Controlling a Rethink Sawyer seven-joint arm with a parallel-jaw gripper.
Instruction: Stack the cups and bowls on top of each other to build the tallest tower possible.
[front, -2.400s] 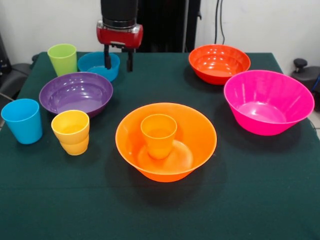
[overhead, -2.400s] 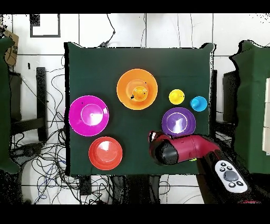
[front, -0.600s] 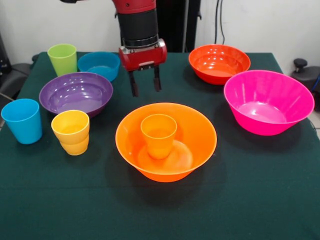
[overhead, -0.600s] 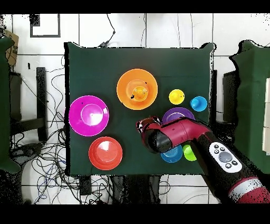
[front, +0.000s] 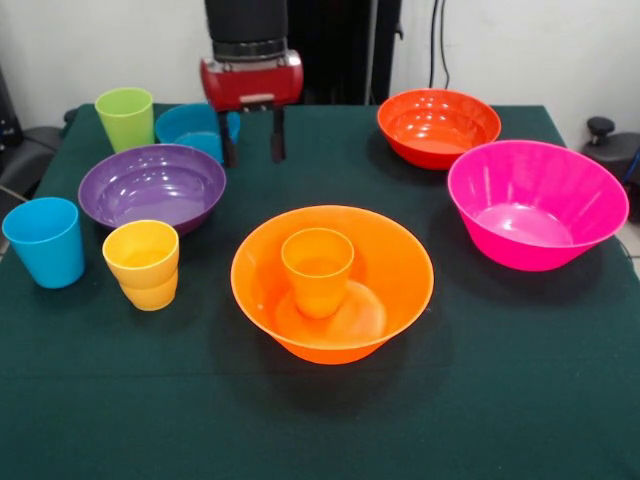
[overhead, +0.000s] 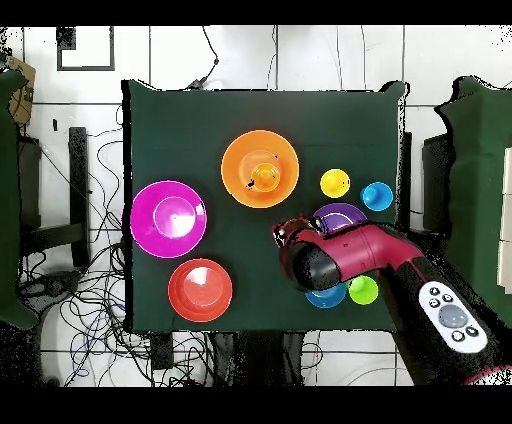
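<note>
The wide orange bowl (front: 392, 268) stands at the table's middle with the small orange cup (front: 317, 268) upright inside it; both also show in the overhead view, the bowl (overhead: 236, 158) and the cup (overhead: 265, 178). One purple bowl (front: 152, 187) stands apart to the left. My gripper (front: 252, 158) hangs open and empty well above the table, to the right of the purple bowl and the small blue bowl (front: 187, 127). The yellow cup (front: 142, 264), blue cup (front: 45, 241) and lime green cup (front: 126, 117) stand singly at the left.
The red-orange bowl (front: 438, 127) and the wide pink bowl (front: 536, 204) stand at the right of the front view. In the overhead view my arm (overhead: 360, 255) covers part of the purple bowl (overhead: 345, 213) and most of the small blue bowl (overhead: 326, 297).
My gripper has drawn back from just behind the orange bowl toward the small blue bowl, leftward in the front view. It stays open and empty. No cup or bowl has moved.
</note>
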